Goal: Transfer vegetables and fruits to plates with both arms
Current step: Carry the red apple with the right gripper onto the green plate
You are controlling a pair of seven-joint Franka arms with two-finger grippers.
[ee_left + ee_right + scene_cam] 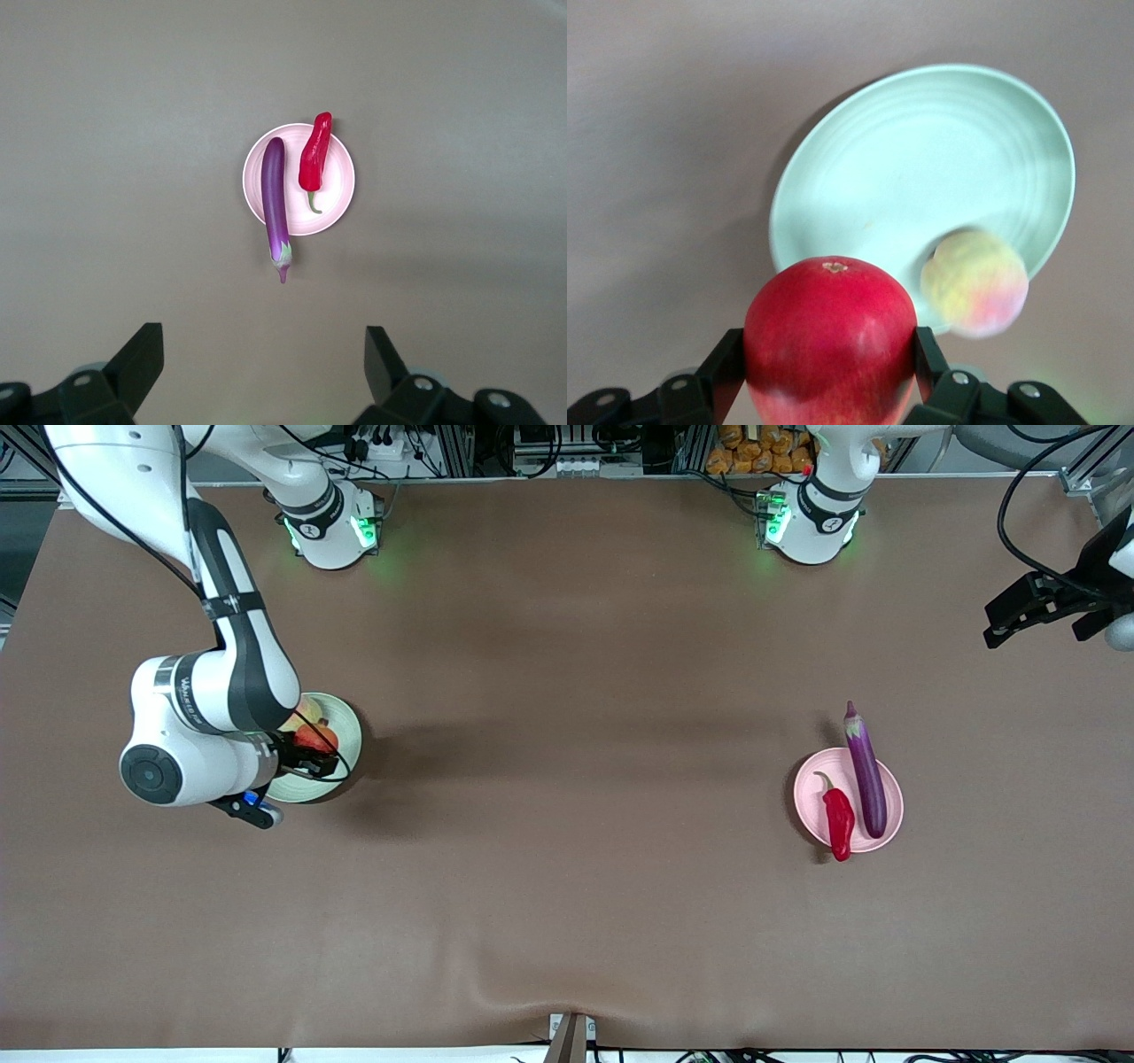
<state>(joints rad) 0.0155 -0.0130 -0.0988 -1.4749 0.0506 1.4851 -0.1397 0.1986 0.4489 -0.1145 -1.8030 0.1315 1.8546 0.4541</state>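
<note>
My right gripper (310,746) is shut on the round red apple (317,737) and holds it over the pale green plate (352,726). The peach (306,710) lies on that plate. In the right wrist view the apple (830,328) sits between the fingers (926,354), with the green plate (921,159) and the peach (974,283) below. The purple eggplant (866,775) and the red chili (838,819) lie on the pale pink plate (811,797). My left gripper (1005,615) waits open and empty, high at the left arm's end of the table. Its wrist view shows the pink plate (341,190), eggplant (275,199) and chili (314,159).
The eggplant's stem end overhangs the pink plate's rim toward the arm bases (811,522). The right arm's wrist (177,744) hangs low beside the green plate. A small bracket (571,1036) sits at the table's edge nearest the front camera.
</note>
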